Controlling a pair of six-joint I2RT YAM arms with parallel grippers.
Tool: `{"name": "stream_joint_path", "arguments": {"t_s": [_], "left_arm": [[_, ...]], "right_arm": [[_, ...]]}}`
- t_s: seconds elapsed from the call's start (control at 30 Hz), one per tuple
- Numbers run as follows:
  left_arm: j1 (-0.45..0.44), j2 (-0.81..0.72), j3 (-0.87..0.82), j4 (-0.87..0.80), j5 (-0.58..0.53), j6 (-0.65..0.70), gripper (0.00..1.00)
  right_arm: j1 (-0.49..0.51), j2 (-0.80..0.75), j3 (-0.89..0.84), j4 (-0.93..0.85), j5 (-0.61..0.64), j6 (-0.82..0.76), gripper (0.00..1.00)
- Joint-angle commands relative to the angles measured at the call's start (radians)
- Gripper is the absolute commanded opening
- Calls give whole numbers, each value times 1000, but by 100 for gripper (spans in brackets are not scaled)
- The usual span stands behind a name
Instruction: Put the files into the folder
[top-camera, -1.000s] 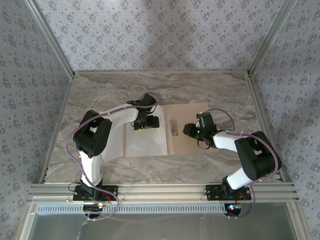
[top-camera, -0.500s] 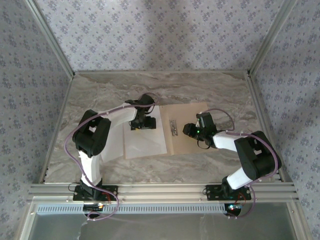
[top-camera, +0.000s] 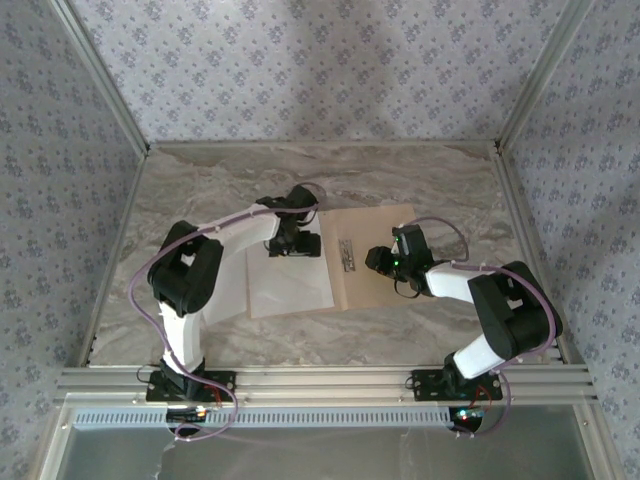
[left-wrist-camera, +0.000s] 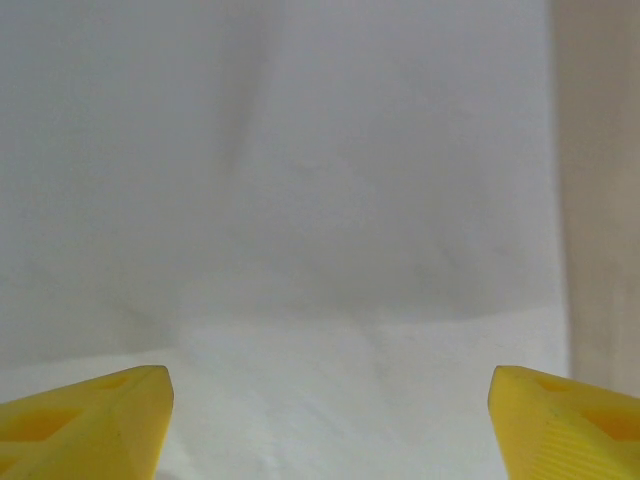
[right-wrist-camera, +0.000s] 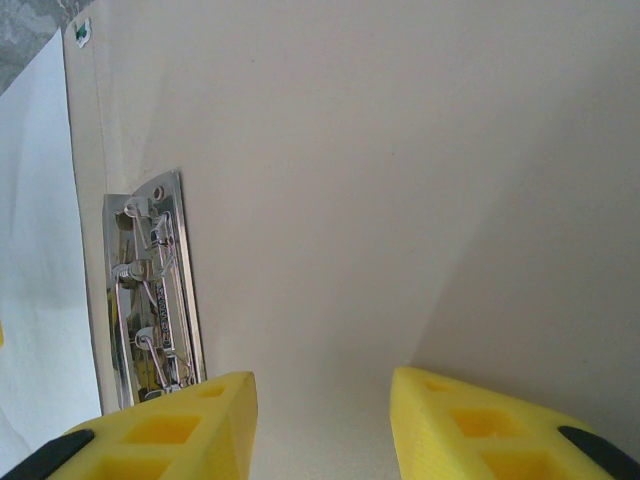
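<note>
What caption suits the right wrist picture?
Open right gripper over a flat tan cardboard folder, beside its small grey metal clip.

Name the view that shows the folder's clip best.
Right wrist: the clip is close and sharp, its wire springs and rivets plain, on the tan folder beside a white sheet. In the top view it is a small grey strip near the crease.
</note>
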Motion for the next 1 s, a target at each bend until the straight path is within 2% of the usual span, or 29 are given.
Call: {"name": "stream_joint_path", "arguments": {"t_s": [0.0, 0.3, 0.53, 0.97], "left_arm": [[-35, -34, 12, 11, 60, -9, 82], [-82, -29, -79, 116, 179, -77, 80], [-82, 1, -83, 97, 148, -50, 80], [-89, 39, -31, 98, 191, 16, 79]], "right_arm": [[5, 47, -28, -93, 23, 20, 43], [4, 48, -28, -94, 23, 22, 43], [6, 50, -29, -92, 21, 22, 43], [9, 51, -29, -94, 21, 25, 43]]}}
